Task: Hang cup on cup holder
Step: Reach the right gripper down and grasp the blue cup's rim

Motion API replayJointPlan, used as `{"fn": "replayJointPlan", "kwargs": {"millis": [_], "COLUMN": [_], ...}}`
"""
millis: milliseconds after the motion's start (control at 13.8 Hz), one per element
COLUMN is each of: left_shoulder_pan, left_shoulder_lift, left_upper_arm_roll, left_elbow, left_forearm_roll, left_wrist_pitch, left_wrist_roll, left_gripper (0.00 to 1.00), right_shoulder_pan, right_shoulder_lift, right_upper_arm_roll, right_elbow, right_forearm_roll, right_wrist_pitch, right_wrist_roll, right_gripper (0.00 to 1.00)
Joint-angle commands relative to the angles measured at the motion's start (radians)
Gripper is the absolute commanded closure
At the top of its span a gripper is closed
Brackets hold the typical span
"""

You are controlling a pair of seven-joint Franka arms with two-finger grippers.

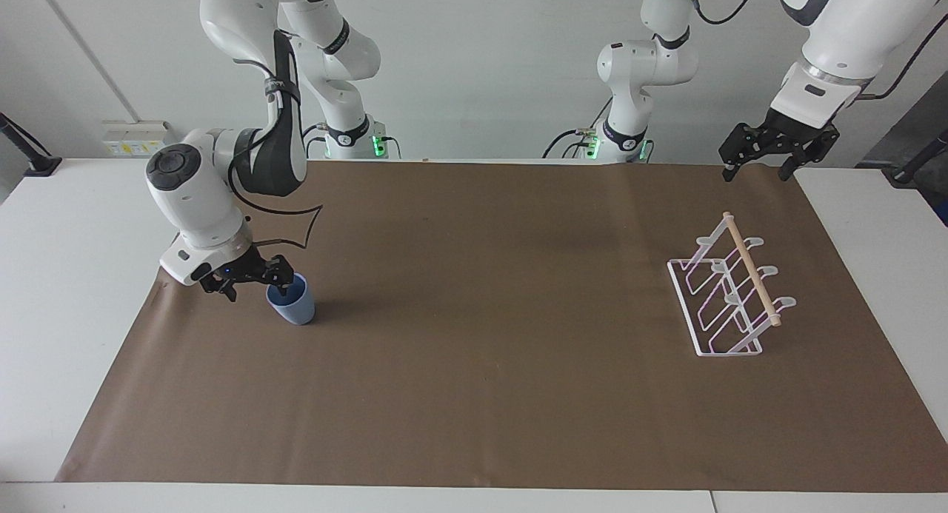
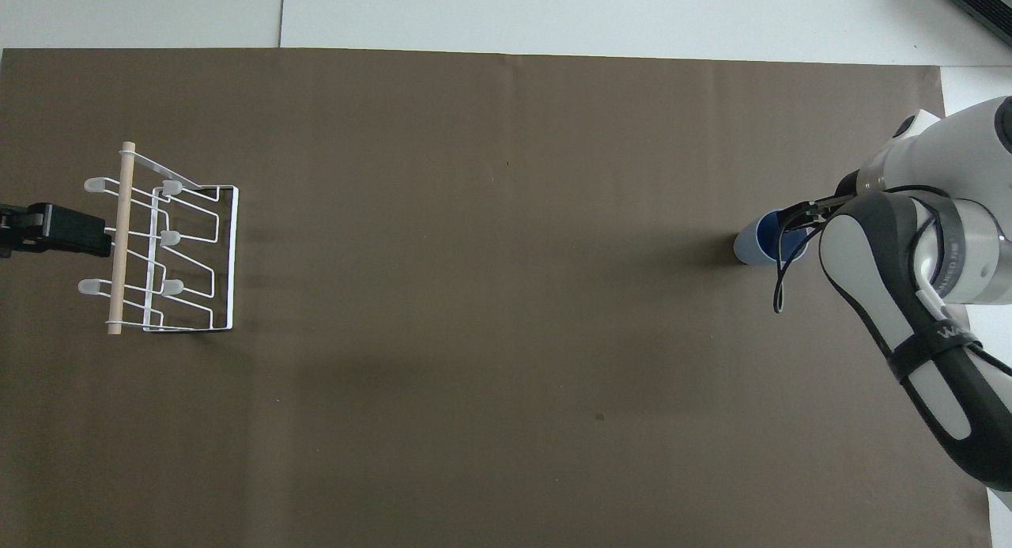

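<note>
A: Count from the facing view: one cup, one cup holder, two grippers.

B: And the arms there?

A: The right arm bends down low; the right gripper sits at the cup's rim, fingers spread, one finger seemingly at the rim's edge, though contact is hard to read. It grips nothing. The left gripper waits above the brown mat's edge nearest the robots, fingers apart, empty.

B: The cup itself?

A: Upright on the mat at the right arm's end, well apart from the holder at the left arm's end.

B: The overhead view?

A: Again one cup, partly covered by the right arm and its cable. One holder, six looped prongs, a wooden dowel along its top. The left gripper shows beside it.
</note>
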Motion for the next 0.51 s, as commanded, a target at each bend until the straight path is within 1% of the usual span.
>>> {"fn": "replayJointPlan", "kwargs": {"millis": [0, 145, 363, 435], "left_shoulder_pan": [0.011, 0.011, 0.011, 0.011], "left_shoulder_lift": [-0.02, -0.02, -0.02, -0.02], "left_upper_arm_roll": [-0.004, -0.006, -0.006, -0.004], "left_elbow": [-0.019, -0.019, -0.019, -0.019], "left_forearm_roll": [0.016, 0.016, 0.016, 0.016], "left_wrist_pitch": [-0.001, -0.001, -0.001, -0.001], "left_wrist_roll": [0.005, 0.005, 0.005, 0.005], "left_gripper": [0.0, 0.0, 0.0, 0.0], "right_shoulder_pan": [-0.008, -0.008, -0.02, -0.022], "right_shoulder_lift": [-0.016, -0.004, 0.002, 0.002], "right_upper_arm_roll": [0.002, 0.002, 0.002, 0.002], "right_elbow": [-0.055, -0.055, -0.052, -0.05], "right_forearm_roll": [0.047, 0.048, 0.062, 0.071], "right_wrist_pitch": [0.049, 0.055, 0.059, 0.057], "right_wrist_roll": [-0.049, -0.05, -0.101, -0.111], "right_gripper": [0.0, 0.0, 0.01, 0.09]}}
